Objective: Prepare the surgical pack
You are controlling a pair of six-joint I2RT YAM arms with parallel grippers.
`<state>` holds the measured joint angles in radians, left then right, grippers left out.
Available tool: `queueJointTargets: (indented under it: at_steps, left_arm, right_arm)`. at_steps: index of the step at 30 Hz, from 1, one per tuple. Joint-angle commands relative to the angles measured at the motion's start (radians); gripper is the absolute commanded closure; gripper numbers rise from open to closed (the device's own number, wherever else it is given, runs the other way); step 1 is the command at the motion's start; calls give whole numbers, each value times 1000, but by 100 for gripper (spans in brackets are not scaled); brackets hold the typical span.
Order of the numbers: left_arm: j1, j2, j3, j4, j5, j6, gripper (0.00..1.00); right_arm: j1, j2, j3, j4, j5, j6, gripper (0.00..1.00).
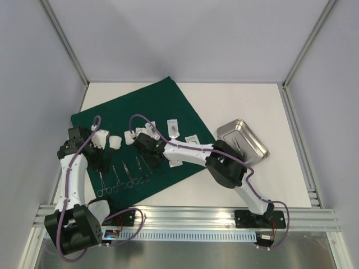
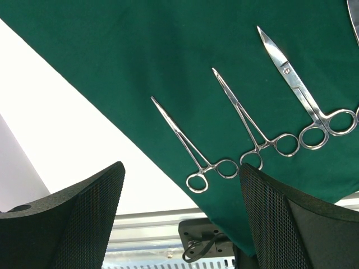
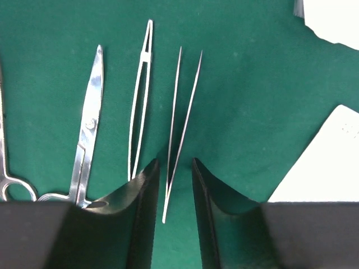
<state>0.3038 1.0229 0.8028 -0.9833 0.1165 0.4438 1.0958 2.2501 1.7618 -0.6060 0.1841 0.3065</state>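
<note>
The dark green cloth (image 1: 151,106) lies flat on the table. A row of steel instruments (image 1: 124,175) lies on its near part. My left gripper (image 1: 104,162) is open and empty above the ring-handled forceps (image 2: 193,148) at the left end of the row, with a second forceps (image 2: 252,120) and scissors (image 2: 297,92) beside it. My right gripper (image 1: 147,157) is closing, its jaws low on either side of thin steel tweezers (image 3: 182,112) but not yet holding them. A second pair of tweezers (image 3: 140,106) and the scissors (image 3: 90,129) lie to their left. White gauze (image 1: 115,141) lies behind the row.
The small steel tray (image 1: 242,140) stands on the bare table right of the cloth. Clear pouches (image 1: 174,128) (image 1: 192,138) lie on the cloth's right part, one (image 3: 328,162) close to my right gripper. The cloth's near corner hangs toward the table's front rail (image 2: 151,221).
</note>
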Motion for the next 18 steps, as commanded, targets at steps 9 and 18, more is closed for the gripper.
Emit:
queueJointTargets:
  at_steps: [9, 18]
  left_arm:
    - [6, 31, 97, -75, 107, 30, 8]
    - [6, 85, 246, -132, 258, 44, 5]
  right_arm:
    - [-2, -44, 27, -14, 58, -7, 100]
    - [-175, -487, -258, 31, 52, -230, 100]
